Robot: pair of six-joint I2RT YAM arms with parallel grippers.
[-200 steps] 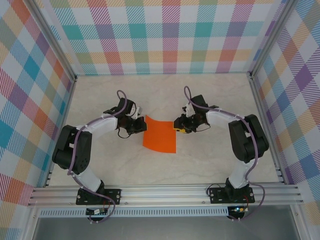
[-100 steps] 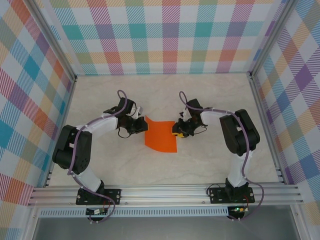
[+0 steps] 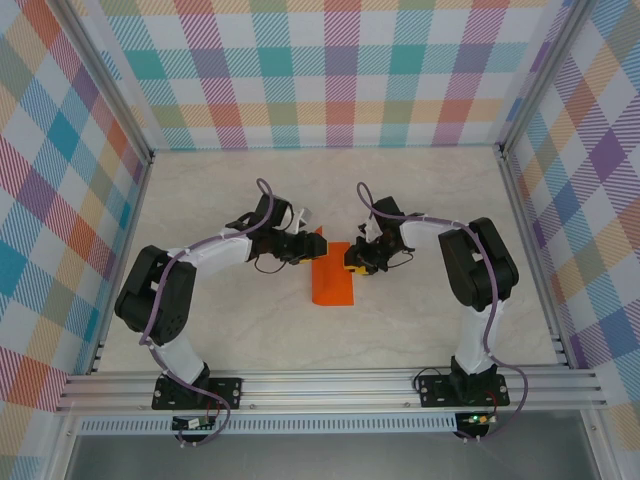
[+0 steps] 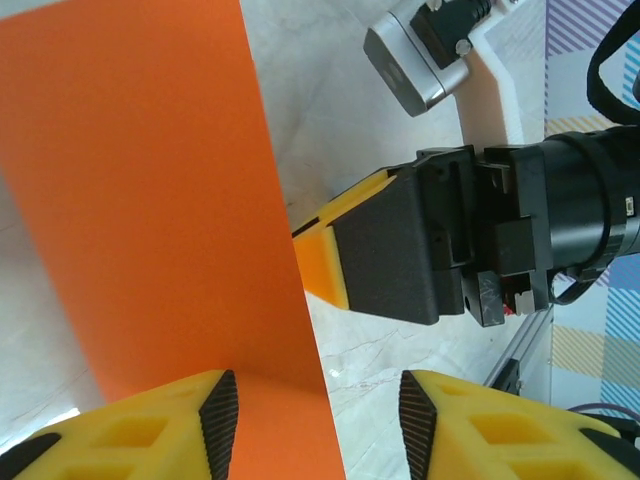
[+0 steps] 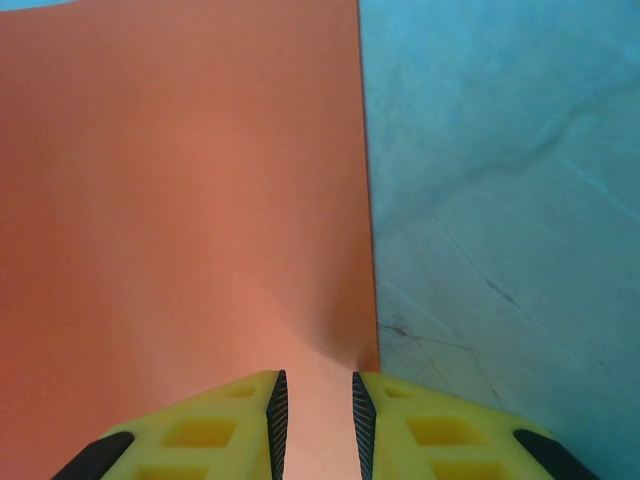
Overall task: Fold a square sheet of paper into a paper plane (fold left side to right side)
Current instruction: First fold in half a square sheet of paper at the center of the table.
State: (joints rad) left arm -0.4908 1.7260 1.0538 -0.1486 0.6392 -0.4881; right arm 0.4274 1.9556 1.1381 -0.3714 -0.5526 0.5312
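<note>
The square sheet of paper (image 3: 332,278) lies folded in half, a narrow bright orange rectangle on the marble table; no paper plane shape shows. My left gripper (image 3: 311,245) hovers over its far end. In the left wrist view the left gripper (image 4: 317,420) is open, with one finger over the sheet of paper (image 4: 150,190) and the paper's right edge running between the jaws. My right gripper (image 3: 351,258) sits at the paper's far right edge. In the right wrist view the right gripper (image 5: 314,400) has its jaws a narrow gap apart, low over the sheet of paper (image 5: 190,200), clamping nothing.
The right gripper's black and yellow fingers (image 4: 385,250) sit close ahead of my left jaws. Bare marble table (image 3: 250,330) surrounds the paper. Checked walls enclose the space, and an aluminium rail (image 3: 330,385) runs along the near edge.
My left gripper swung right, carried the paper's left edge over onto the right side and then opened. The paper now looks half as wide. The right gripper closed in on the paper's right edge.
</note>
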